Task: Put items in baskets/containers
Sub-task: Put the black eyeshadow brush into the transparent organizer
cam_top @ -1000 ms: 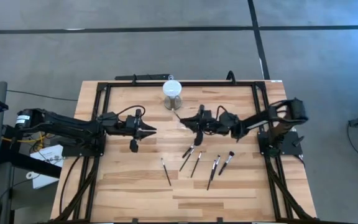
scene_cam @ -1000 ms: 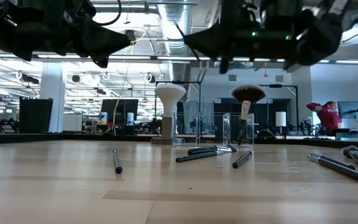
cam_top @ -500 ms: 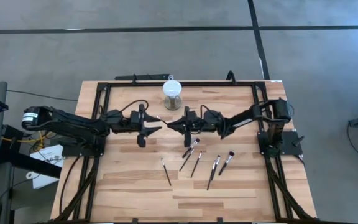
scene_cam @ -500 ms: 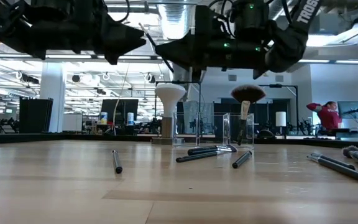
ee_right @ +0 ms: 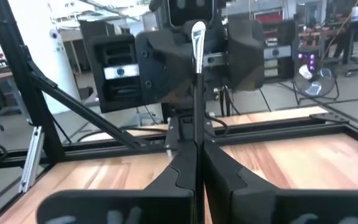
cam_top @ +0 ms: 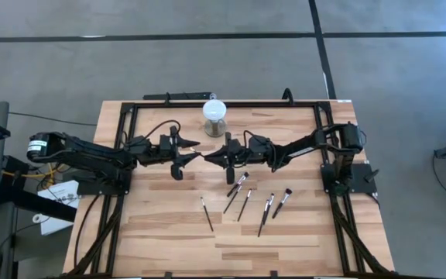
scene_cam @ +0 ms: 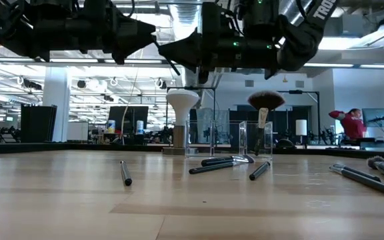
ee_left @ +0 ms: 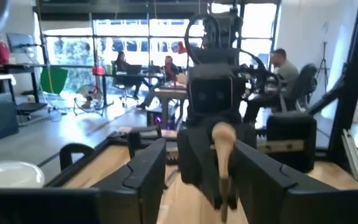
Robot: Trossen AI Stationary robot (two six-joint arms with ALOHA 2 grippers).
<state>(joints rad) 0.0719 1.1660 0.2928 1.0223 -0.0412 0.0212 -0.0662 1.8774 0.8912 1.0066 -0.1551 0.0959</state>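
My right gripper (ee_right: pixel 196 146) is shut on a slim makeup brush (ee_right: pixel 196 81), high above the table's middle (cam_top: pixel 210 153). The brush's pale head (ee_left: pixel 222 137) points at my left gripper (cam_top: pixel 194 147). That gripper faces it, open, with its fingers (ee_left: pixel 145 168) on either side of the head and apart from it. Several other brushes (cam_top: pixel 245 204) lie flat on the wood in front. In the low view a clear container (scene_cam: pixel 229 140) stands at the back, with a fan-headed brush (scene_cam: pixel 267 101) upright in it. My right gripper pinches the brush's dark handle (ee_right: pixel 195 134) between its two fingers. The fingers come level from the table's right and lie along the brush. The brush sticks straight out ahead of them toward my left gripper, roughly level and lifted well clear of the table.
A grey cylinder with a white round top (cam_top: pixel 214 116) stands at the far middle of the table. A black frame (cam_top: pixel 130 108) runs along the table's edges. The near half of the wood holds several brushes. A person (scene_cam: pixel 353 123) sits far off in the room.
My left gripper has moved up and toward the table's right, and it has opened. My right gripper has carried the brush toward the table's left. The two now meet tip to tip, with the brush's head between the left fingers.
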